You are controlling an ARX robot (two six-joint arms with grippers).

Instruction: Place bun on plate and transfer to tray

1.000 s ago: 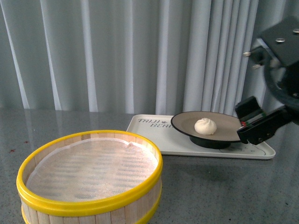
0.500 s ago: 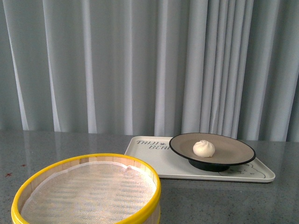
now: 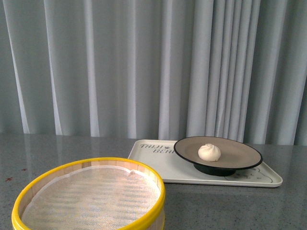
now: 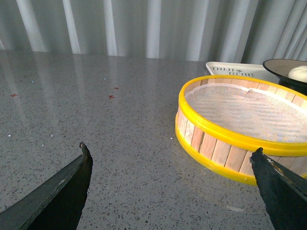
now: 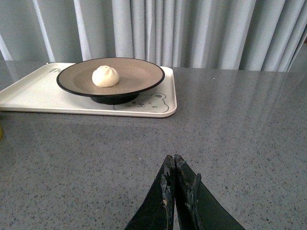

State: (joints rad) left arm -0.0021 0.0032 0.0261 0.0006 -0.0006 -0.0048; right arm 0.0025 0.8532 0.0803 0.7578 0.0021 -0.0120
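Note:
The off-white bun (image 3: 209,152) sits on the beige plate (image 3: 240,155) with a black rim. The plate stands on the cream tray (image 3: 153,160) lettered "TAIJI BEAR", at the right of the grey table. In the right wrist view the bun (image 5: 105,76), plate (image 5: 139,74) and tray (image 5: 29,91) lie well ahead of my right gripper (image 5: 173,159), which is shut and empty over bare table. My left gripper (image 4: 171,149) is open and empty over the table, beside the steamer basket. Neither arm shows in the front view.
A yellow-rimmed wooden steamer basket (image 3: 91,191) with a white mesh liner stands at the front left; it also shows in the left wrist view (image 4: 240,124). Grey curtains hang behind the table. Small red marks (image 4: 111,96) dot the tabletop.
The right arm, near the plate's right edge a second ago, has left the front view. The view has shifted slightly. Bun, plate and tray stay put.

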